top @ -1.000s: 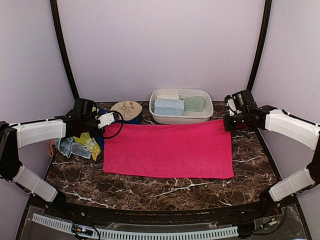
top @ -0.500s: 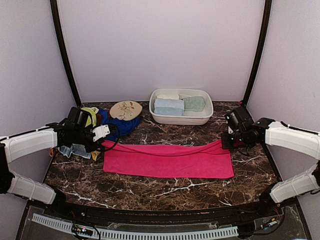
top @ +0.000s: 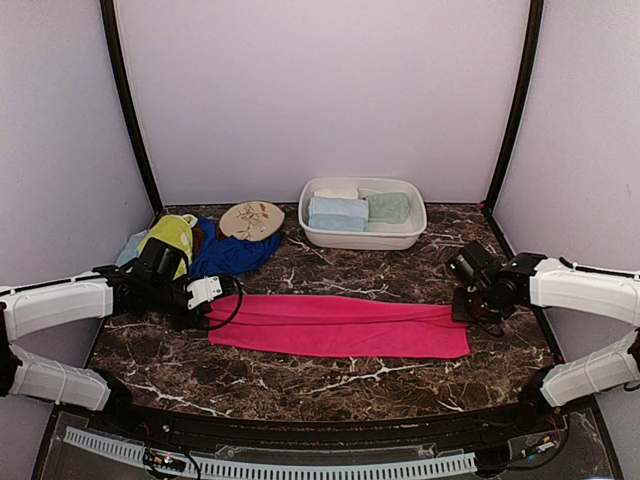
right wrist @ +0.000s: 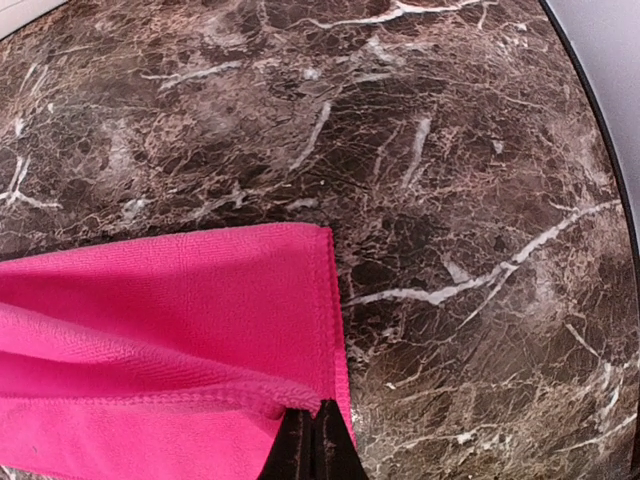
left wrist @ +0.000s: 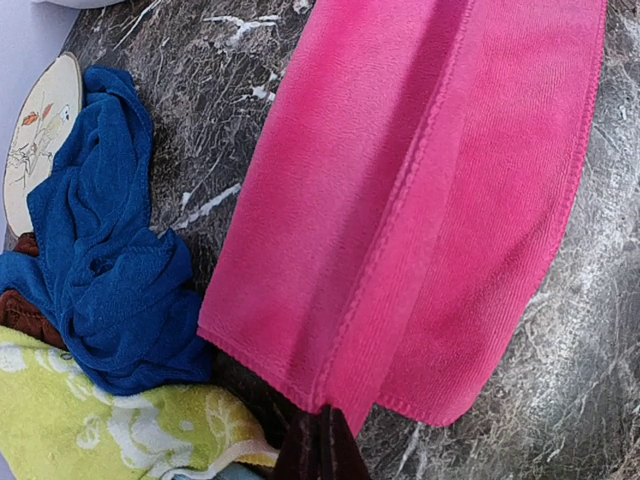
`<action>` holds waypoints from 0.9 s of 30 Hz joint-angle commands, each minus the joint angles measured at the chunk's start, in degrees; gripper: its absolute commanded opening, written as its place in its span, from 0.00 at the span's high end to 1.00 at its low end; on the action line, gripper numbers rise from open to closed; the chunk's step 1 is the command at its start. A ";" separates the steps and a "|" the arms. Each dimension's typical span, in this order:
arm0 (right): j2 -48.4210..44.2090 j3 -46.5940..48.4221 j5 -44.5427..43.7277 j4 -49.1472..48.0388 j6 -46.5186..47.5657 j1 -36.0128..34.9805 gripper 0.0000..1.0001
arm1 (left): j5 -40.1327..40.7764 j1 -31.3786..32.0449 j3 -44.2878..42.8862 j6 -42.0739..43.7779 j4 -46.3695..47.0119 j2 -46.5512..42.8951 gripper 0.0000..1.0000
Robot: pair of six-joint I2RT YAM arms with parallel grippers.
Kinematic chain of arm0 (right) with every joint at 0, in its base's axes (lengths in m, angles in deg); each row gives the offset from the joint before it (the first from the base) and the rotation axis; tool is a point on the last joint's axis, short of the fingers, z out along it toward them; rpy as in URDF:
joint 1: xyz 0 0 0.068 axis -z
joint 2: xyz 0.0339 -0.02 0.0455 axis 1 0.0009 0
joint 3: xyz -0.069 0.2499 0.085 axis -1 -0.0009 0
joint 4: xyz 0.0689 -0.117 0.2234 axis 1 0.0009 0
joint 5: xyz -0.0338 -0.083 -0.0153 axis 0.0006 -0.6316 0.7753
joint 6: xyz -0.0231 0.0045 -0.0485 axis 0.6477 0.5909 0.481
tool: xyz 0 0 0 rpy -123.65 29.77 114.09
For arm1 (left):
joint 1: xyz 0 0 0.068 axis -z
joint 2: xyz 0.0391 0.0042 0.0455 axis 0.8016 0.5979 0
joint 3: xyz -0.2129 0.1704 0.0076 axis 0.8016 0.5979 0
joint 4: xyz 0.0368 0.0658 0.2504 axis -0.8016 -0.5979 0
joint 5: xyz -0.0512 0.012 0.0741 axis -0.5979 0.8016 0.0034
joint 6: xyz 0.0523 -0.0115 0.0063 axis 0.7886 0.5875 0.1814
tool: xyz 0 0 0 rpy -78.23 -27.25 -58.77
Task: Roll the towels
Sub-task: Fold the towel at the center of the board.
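Clamping opposite end corners of the hot pink cloth towel (top: 340,326), the left gripper (left wrist: 322,446) and right gripper (right wrist: 312,442) hold it doubled lengthwise, seemingly narrowing it for rolling.

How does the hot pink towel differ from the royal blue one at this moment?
The pink towel lies folded in a long flat strip mid-table; the blue towel sits crumpled in a heap beside the floral disc. The left gripper and right gripper pinch the pink towel's ends; no gripper holds the blue towel. Both rest on the marble table, unrolled.
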 commanded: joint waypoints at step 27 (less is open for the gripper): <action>-10.78 -11.34 2.95 1.61 -14.50 -7.99 0.82 | 0.23 3.06 6.17 0.16 -4.54 -1.16 0.99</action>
